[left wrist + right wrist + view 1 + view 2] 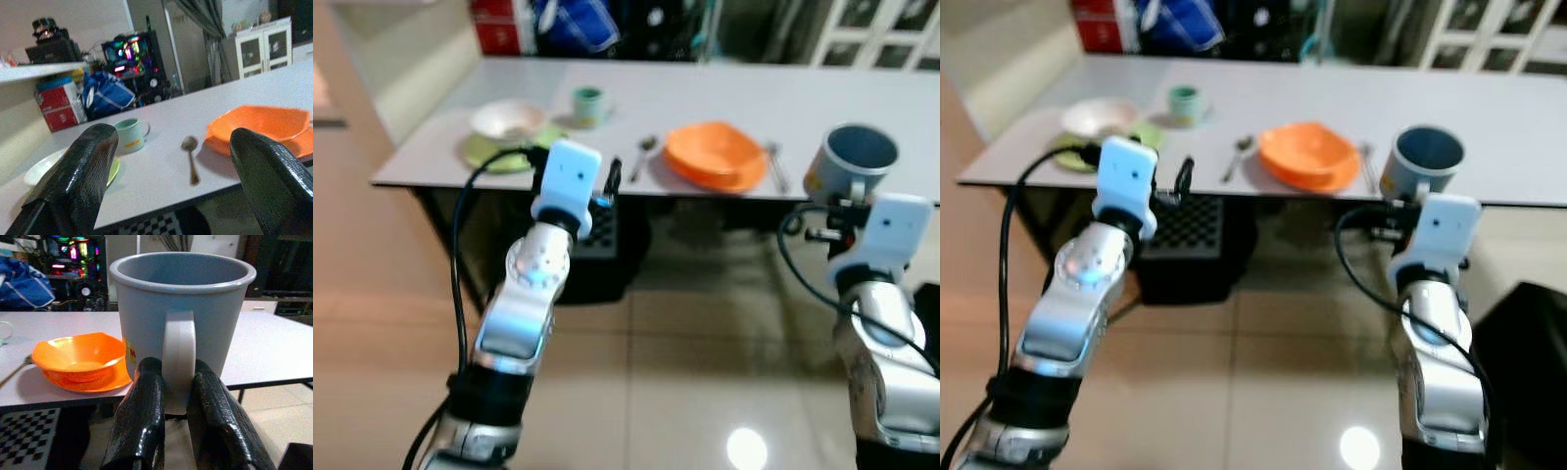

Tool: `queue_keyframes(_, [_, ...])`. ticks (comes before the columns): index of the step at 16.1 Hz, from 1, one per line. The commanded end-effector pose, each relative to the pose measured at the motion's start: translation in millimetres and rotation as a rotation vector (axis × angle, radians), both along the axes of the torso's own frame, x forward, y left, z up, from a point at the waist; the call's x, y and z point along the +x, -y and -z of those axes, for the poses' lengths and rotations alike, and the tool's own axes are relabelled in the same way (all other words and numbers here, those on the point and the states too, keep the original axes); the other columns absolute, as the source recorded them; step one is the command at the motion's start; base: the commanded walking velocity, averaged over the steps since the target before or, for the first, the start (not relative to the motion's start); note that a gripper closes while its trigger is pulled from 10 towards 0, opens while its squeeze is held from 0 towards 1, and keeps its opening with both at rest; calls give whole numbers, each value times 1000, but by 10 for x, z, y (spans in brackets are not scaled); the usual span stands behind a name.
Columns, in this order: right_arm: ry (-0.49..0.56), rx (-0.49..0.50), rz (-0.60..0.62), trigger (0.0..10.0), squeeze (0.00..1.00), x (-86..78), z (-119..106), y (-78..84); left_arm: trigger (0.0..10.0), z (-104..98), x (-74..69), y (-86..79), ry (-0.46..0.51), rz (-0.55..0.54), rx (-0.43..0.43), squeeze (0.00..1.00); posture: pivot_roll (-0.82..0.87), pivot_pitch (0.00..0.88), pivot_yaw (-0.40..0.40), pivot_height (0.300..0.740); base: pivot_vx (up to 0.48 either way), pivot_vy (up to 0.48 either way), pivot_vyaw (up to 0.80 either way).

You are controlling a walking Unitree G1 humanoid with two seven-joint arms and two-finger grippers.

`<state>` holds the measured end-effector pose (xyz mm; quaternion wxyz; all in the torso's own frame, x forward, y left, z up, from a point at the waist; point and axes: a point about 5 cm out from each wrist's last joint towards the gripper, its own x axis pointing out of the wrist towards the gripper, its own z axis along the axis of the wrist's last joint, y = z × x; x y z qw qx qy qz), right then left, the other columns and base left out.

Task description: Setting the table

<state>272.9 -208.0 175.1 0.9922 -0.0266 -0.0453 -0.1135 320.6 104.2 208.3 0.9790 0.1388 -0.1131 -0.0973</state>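
My right gripper (177, 377) is shut on the handle of a grey mug (855, 162), held upright just before the front edge of the white table (724, 88). On the table an orange bowl (715, 152) sits on an orange plate, with a spoon (642, 155) to its left and a fork (775, 166) to its right. Further left stand a small green cup (587, 103) and a white bowl (509, 119) on a green plate (494, 155). My left gripper (607, 181) is open and holds nothing, level with the table's front edge near the spoon.
A black checkered crate (602, 235) stands under the table. A red box (499, 24) and a blue bag (578, 24) lie behind the table, and a white cabinet (871, 34) stands at the back right. A dark object (1528, 323) sits on the tiled floor at my right.
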Motion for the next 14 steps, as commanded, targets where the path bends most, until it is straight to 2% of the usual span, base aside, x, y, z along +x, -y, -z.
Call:
queue_keyframes(1, [11, 12, -29, 10000, 0, 13, -24, -68, 10000, -15, 13, -63, 7, -21, 10, 0, -34, 0, 11, 740, 0, -435, 0])
queue_keyframes(3, [5, 16, -34, 10000, 0, 13, -10, -76, 10000, -13, 16, -63, 7, -23, 10, 0, -34, 0, 11, 740, 0, -435, 0])
queue_keyframes(5, [-12, 20, -43, 10000, 0, 16, 15, -94, 10000, 21, 46, -94, -41, -54, -35, 0, -34, 0, 15, 740, 0, 0, 0])
queue_keyframes(9, [-59, 7, -20, 10000, 0, 46, 57, -94, 10000, 14, 62, -100, -29, -62, -4, 0, -34, 0, 16, 740, 0, 0, 0])
queue_keyframes(12, [-55, 18, -26, 10000, 0, 49, 52, -111, 10000, -14, 63, -137, -15, -58, -29, 0, -34, 0, 16, 740, 0, 0, 0])
queue_keyframes(14, [-56, 24, -30, 10000, 0, 48, 49, -118, 10000, -18, 59, -142, -18, -45, -40, 0, -34, 0, 17, 740, 293, 0, 0])
